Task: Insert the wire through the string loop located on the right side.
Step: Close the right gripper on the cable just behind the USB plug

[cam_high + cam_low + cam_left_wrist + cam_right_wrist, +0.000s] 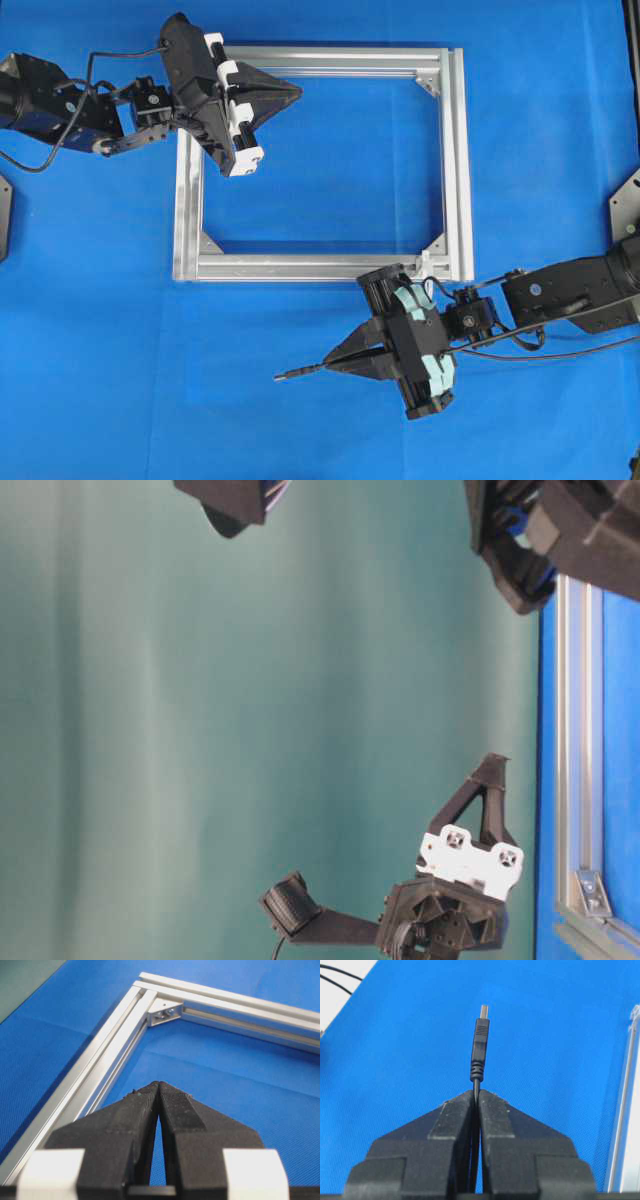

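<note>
A bright blue cloth [100, 330] covered the whole table. It looked smooth and flat, with soft, even light on it. Behind the table stood a plain green wall [200, 730]. One strip past the cloth's edge looked white.

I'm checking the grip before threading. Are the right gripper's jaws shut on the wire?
Shut on it. In the right wrist view the right gripper pinches the wire, whose plug sticks out beyond the tips.
</note>
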